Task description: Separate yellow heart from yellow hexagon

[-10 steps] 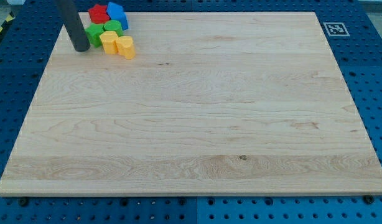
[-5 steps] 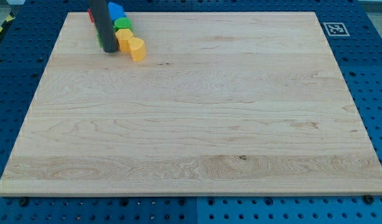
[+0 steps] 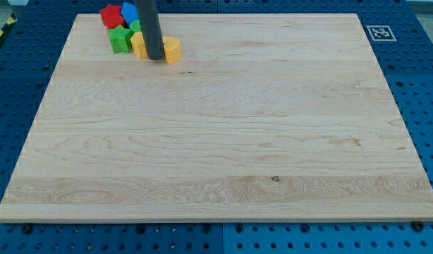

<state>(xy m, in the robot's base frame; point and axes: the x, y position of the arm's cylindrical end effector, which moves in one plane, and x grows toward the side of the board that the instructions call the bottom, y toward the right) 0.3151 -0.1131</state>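
My tip (image 3: 155,58) stands near the board's top left, between the two yellow blocks. The yellow heart (image 3: 173,50) lies just to the tip's right, touching or nearly touching the rod. The yellow hexagon (image 3: 138,44) lies just to the tip's left, partly hidden by the rod. The rod fills the gap between the two yellow blocks.
A green block (image 3: 120,39) sits left of the yellow hexagon. A red block (image 3: 111,15) and a blue block (image 3: 129,12) lie above it at the board's top edge. A second green block (image 3: 135,27) peeks out beside the rod. A marker tag (image 3: 378,32) is at the top right.
My tip has moved right, from left of the cluster to between the two yellow blocks. The yellow heart slid right, away from the yellow hexagon.
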